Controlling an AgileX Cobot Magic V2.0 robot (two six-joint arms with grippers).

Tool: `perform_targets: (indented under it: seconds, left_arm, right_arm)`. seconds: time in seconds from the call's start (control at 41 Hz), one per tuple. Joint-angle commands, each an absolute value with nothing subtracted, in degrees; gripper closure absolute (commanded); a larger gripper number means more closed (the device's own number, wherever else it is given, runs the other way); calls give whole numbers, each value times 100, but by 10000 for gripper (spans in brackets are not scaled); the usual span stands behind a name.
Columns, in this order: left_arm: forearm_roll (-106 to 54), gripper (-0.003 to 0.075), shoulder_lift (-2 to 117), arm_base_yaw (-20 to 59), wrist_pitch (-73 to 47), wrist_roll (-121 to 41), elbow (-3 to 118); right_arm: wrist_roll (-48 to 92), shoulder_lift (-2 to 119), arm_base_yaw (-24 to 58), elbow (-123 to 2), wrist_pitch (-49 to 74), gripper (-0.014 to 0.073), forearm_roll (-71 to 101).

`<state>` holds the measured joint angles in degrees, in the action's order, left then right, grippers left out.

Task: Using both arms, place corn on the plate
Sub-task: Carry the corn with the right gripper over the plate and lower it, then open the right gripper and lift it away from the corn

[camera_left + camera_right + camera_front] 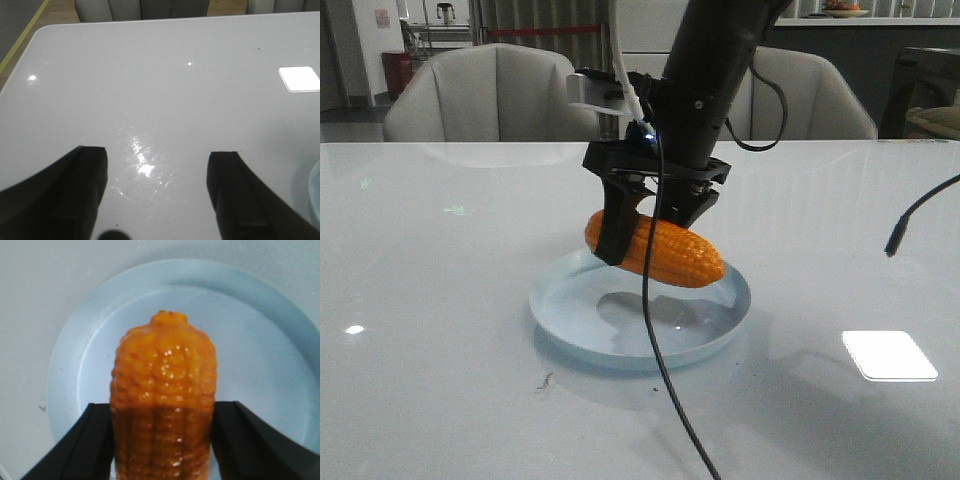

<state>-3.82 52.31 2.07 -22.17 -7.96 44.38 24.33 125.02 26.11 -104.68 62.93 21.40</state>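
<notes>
One bumpy orange corn [665, 250] clamped above smooth round plate [570, 300].

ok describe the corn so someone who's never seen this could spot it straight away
On the white table, find the round pale blue plate near the middle. Just above it, the right pincer grips the corn, a bumpy cob with a tapered end. It is the only orange thing there.
</notes>
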Motion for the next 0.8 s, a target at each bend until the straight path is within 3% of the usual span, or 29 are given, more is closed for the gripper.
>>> perform_targets:
  seconds: [0.0, 0.609, 0.78]
  left_arm:
    - [-438, 232, 5151, 195, -1749, -744, 4600]
    - [-438, 232, 5151, 195, -1740, -744, 4600]
    - [-438, 232, 5151, 195, -1761, -744, 4600]
  right_arm:
    - [2465, 12125, 2595, -10666, 6085, -40, 2264]
    - [2506, 11411, 2512, -11129, 6112, -10, 2310]
    - [1713, 10753, 2200, -11276, 6272, -10, 2101]
